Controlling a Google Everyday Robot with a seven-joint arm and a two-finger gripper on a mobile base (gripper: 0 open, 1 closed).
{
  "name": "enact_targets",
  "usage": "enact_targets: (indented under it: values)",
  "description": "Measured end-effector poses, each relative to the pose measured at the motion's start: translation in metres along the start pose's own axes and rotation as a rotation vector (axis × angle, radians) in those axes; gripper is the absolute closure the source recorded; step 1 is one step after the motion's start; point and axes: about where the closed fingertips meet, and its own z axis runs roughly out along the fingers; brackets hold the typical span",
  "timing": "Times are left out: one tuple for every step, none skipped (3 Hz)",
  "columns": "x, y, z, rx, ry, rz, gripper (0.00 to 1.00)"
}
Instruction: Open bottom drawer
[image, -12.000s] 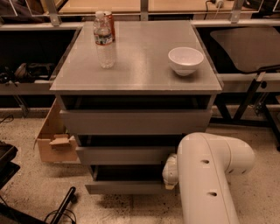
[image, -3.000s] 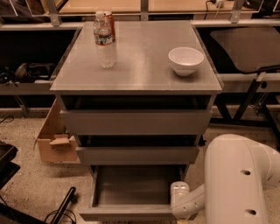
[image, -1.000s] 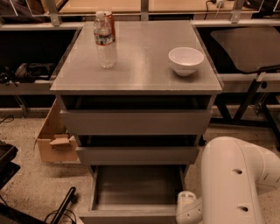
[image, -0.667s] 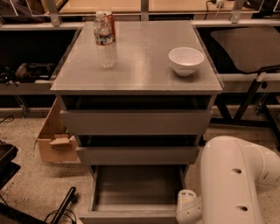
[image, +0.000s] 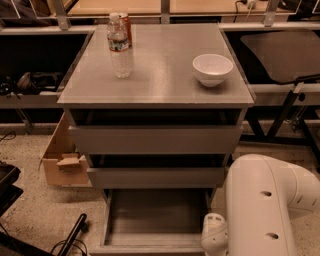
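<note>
The grey cabinet (image: 155, 80) has three handleless drawers. The bottom drawer (image: 150, 215) stands pulled far out, and its plain grey box interior is bare. The two wider drawer fronts above it, the top one (image: 155, 139) and the middle one (image: 156, 177), are pushed in. My white arm (image: 260, 205) comes in from the lower right. Its wrist end (image: 215, 239) sits at the drawer's front right corner. The gripper itself is below the picture's edge and out of view.
A water bottle (image: 120, 47) with a can behind it and a white bowl (image: 212, 69) stand on the cabinet top. A cardboard box (image: 60, 155) sits on the floor to the left. Black cables and a stand (image: 70, 237) lie at lower left. Table legs (image: 285, 112) stand at right.
Twelve seconds ago the bottom drawer was only slightly out; by three seconds ago it was pulled far open. Over the last second the arm's wrist has stayed by the drawer's front right corner.
</note>
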Motion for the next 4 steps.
enact_targets:
  values:
    - [-0.0001, -0.0058, -0.0005, 0.000, 0.000, 0.000, 1.00]
    - [-0.0010, -0.0122, -0.0039, -0.004, 0.002, 0.003, 1.00]
    - [0.0001, -0.0133, -0.0063, -0.008, 0.006, 0.007, 1.00]
    - [0.0087, -0.0122, -0.0087, -0.015, 0.021, 0.007, 1.00]
